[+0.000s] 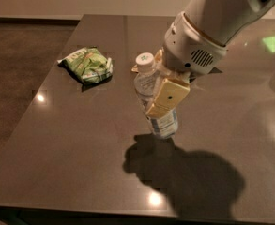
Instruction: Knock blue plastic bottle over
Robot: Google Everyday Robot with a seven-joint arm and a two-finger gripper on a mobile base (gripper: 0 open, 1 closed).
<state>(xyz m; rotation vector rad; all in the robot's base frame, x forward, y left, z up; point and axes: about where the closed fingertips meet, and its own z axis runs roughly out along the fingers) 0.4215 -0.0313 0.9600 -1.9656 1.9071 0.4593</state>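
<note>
The blue plastic bottle [148, 86] is a small clear bottle with a white cap and a white-and-blue label, near the middle of the dark table [80, 139]. It leans with its cap toward the left and its base [164, 125] to the right. My gripper [155, 93] straddles the bottle's middle. One tan finger [168, 97] lies across the bottle's front and the other shows behind its neck. The jaws look closed on the bottle. The white arm comes down from the upper right.
A green snack bag [87, 64] lies on the table to the left of the bottle. The arm's shadow [188, 177] falls on the table in front. The table's left edge borders a brown floor [19, 69].
</note>
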